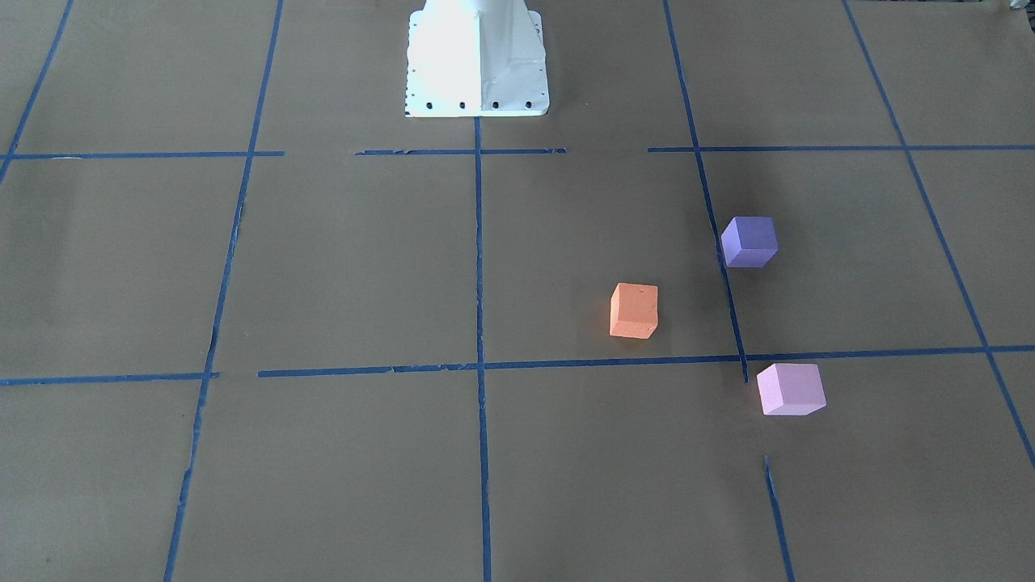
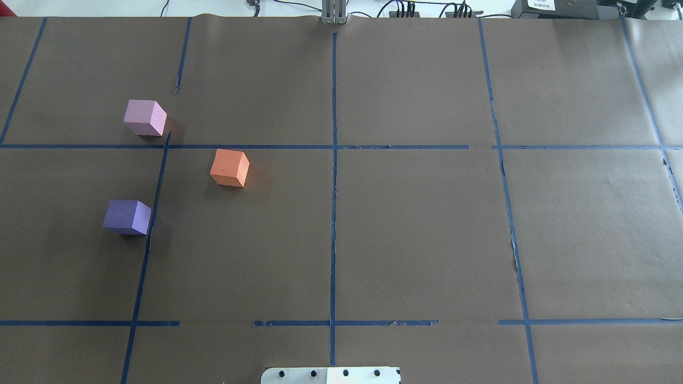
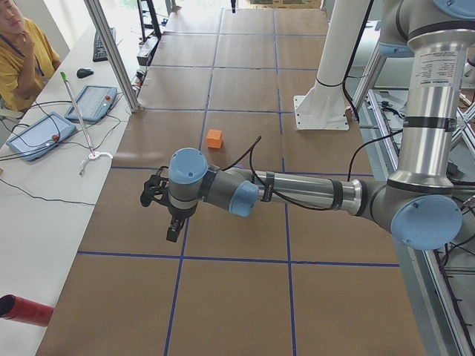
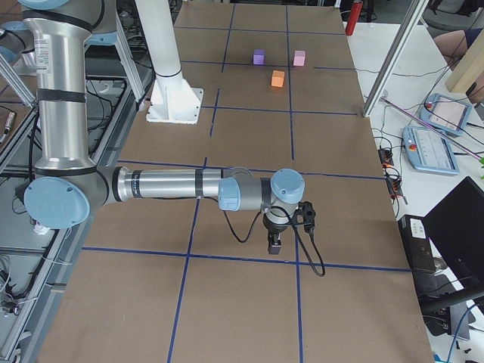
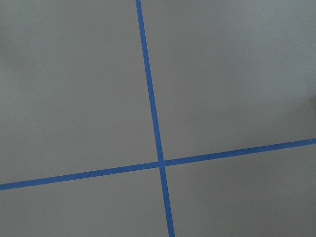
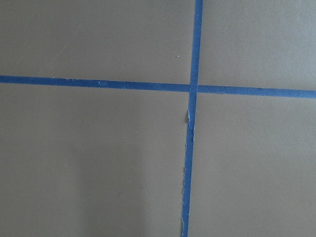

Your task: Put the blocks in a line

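Three blocks sit apart in a loose triangle on the brown table, on the robot's left half. The orange block point(image 2: 230, 167) point(image 1: 634, 310) lies nearest the centre line. The violet-purple block point(image 2: 127, 216) point(image 1: 749, 241) is closer to the robot. The pale pink-lilac block point(image 2: 144, 117) point(image 1: 791, 389) is farthest from it. The left gripper point(image 3: 172, 230) shows only in the exterior left view, hanging above the table short of the orange block point(image 3: 214, 138). The right gripper point(image 4: 274, 243) shows in the exterior right view and at the top edge of the exterior left view, far from the blocks point(image 4: 277, 78). I cannot tell whether either is open or shut.
Blue tape lines point(image 2: 334, 160) divide the table into squares. The white robot base point(image 1: 477, 61) stands at the table's robot-side edge. A seated person point(image 3: 18, 52), tablets point(image 3: 92, 102) and a red cylinder point(image 3: 26, 310) are at a side table. Both wrist views show only paper and tape.
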Tool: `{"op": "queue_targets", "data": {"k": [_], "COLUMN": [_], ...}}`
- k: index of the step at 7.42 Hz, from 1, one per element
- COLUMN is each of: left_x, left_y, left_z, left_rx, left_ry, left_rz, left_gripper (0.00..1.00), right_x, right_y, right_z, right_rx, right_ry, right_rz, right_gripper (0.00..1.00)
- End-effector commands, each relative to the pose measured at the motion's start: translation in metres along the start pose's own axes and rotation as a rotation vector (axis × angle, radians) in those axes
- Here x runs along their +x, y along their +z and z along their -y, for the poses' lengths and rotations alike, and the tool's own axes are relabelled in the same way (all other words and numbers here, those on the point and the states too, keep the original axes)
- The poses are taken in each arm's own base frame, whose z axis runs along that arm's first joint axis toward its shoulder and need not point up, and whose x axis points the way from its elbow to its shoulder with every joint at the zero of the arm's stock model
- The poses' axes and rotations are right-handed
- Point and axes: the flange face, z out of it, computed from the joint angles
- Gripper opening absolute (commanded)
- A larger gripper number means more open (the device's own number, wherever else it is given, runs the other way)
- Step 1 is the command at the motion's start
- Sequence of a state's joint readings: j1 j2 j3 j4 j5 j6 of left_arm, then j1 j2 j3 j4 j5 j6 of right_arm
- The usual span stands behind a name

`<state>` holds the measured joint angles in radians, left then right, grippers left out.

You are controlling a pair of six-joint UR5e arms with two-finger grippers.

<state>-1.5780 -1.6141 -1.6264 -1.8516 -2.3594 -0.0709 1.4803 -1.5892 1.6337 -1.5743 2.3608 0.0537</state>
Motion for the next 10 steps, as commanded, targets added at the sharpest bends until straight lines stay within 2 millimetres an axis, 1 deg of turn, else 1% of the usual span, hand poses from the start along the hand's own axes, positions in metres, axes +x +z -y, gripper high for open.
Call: {"op": "queue_targets", "data": {"k": [1,2,3,4,5,6,7,8,9,10], "left_x": [0.008,0.003,0.011,0.046,0.111,0.176,0.233,0.298,0.362,0.415], "left_y": [-0.004,0.011,0.012,0.025,0.055,0.082,0.091,0.107,0.127,0.135], "left_z": [0.009,0.005,0.013,0.031,0.058,0.08,0.094,0.107,0.107,0.106], "left_rx": [0.048,0.023,0.021,0.008,-0.033,-0.068,-0.075,-0.08,-0.078,-0.065], "left_ry": [0.059,0.044,0.018,-0.057,-0.051,-0.01,0.043,0.047,0.005,0.037], "left_rz": [-0.002,-0.012,-0.02,-0.049,-0.091,-0.126,-0.165,-0.176,-0.16,-0.169], "left_gripper": [1.0,1.0,1.0,1.0,1.0,1.0,1.0,1.0,1.0,1.0], "right_x": [0.0,0.0,0.0,0.0,0.0,0.0,0.0,0.0,0.0,0.0], "right_y": [0.0,0.0,0.0,0.0,0.0,0.0,0.0,0.0,0.0,0.0], "right_z": [0.0,0.0,0.0,0.0,0.0,0.0,0.0,0.0,0.0,0.0], "right_rx": [0.0,0.0,0.0,0.0,-0.001,0.0,-0.001,0.0,0.0,-0.001], "right_ry": [0.0,0.0,0.0,0.0,0.001,0.0,0.001,0.0,0.0,0.002], "right_rz": [0.0,0.0,0.0,0.0,0.0,0.0,0.0,0.0,0.0,0.0], "right_gripper": [1.0,1.0,1.0,1.0,1.0,1.0,1.0,1.0,1.0,1.0]}}
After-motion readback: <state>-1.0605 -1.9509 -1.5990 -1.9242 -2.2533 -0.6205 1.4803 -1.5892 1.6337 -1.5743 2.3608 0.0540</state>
